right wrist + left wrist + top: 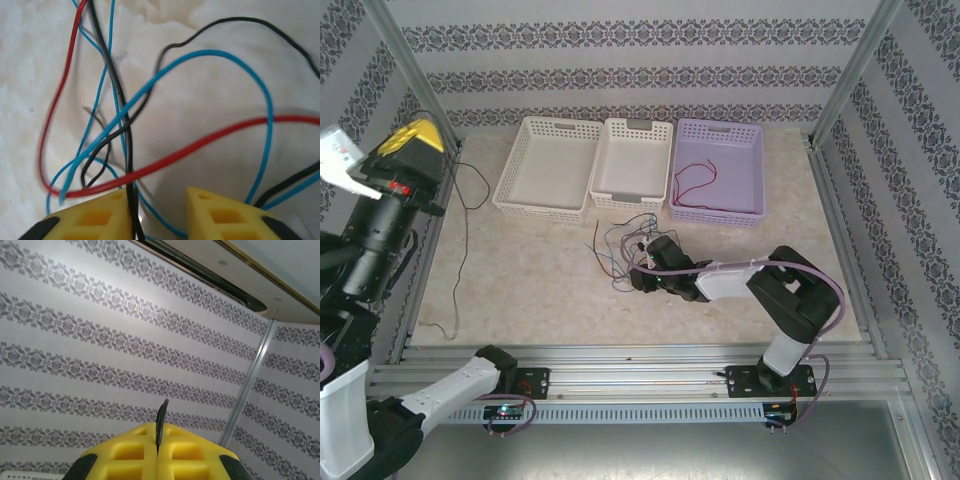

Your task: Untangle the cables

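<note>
We've got a marbled table (540, 295): three baskets (635, 165) at 12 o'clock, tangled cables (618, 248) mid-table, black wire (466, 245) trailing at 9.

Thin red, blue and black cables (126, 116): strands cut off at frame edges, red loop blurred. Black strand (161, 417) pinched in yellow left gripper (158, 440): lower part hidden.

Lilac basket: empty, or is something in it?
Not empty: a red cable lies looped on the floor of the lilac basket.
</note>
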Controlling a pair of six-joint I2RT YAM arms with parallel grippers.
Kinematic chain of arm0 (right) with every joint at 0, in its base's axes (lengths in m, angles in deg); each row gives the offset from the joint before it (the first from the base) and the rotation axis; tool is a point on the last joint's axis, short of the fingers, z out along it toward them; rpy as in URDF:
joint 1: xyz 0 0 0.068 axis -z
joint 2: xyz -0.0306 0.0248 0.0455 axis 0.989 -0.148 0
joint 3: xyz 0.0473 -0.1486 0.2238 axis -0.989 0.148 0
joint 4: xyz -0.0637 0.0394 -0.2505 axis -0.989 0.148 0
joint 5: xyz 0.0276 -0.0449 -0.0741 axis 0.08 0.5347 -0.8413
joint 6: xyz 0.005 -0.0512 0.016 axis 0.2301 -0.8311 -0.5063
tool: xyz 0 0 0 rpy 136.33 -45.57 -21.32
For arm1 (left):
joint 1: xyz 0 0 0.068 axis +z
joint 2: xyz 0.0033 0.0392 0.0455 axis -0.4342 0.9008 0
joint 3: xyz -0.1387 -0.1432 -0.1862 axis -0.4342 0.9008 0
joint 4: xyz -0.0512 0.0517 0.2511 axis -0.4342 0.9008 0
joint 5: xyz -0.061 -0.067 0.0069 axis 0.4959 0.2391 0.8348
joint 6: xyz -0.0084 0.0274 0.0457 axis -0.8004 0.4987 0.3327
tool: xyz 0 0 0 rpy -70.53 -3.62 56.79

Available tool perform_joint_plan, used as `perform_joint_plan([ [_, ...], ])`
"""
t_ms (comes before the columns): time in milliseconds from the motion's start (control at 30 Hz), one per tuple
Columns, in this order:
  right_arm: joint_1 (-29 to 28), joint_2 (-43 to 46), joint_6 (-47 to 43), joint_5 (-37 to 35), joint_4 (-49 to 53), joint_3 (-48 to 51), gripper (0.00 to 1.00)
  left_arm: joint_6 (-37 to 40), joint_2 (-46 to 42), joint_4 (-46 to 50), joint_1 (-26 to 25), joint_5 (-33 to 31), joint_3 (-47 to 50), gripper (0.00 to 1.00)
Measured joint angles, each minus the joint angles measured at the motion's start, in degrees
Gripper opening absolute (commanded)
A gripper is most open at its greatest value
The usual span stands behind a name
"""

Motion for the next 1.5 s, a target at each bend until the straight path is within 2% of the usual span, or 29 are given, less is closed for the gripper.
perform_joint_plan([
  [133, 0.0, 9.9, -0.3, -0.4, 3.3, 4.0, 0.51, -0.9, 4.0, 0.0, 0.0, 2.7, 0.0, 0.0],
  [233, 0.0, 19.4, -1.5, -0.9, 5.9, 5.3, 0.56, -1.0, 7.3, -0.1, 0.0, 4.8, 0.0, 0.0],
  [533, 0.0, 47.8, -5.4, -5.6, 17.7, 5.6, 0.64, -1.1, 18.4, -4.2, 0.0, 11.1, -1.5, 0.0],
  [667, 0.0, 55.9, -7.1, -7.4, 24.9, 5.3, 0.65, -1.1, 23.6, -8.4, 0.0, 14.2, -2.6, 0.0],
  [800, 0.0, 60.8, -8.0, -8.2, 30.7, 5.0, 0.65, -1.0, 30.3, -12.7, 0.0, 16.2, -6.6, 0.0],
  [1167, 0.0, 67.7, -8.9, -5.3, 41.2, 3.7, 0.67, 0.4, 58.1, -17.0, 0.0, 20.0, -29.6, 0.0],
  [1367, 0.0, 69.9, -8.9, -3.4, 43.3, 3.7, 0.68, 0.4, 66.0, -17.2, 0.1, 20.2, -35.4, 0.0],
  [1500, -0.2, 70.1, -8.9, -3.1, 43.8, 3.7, 0.68, 0.4, 67.6, -17.9, 0.5, 20.2, -37.0, 0.0],
])
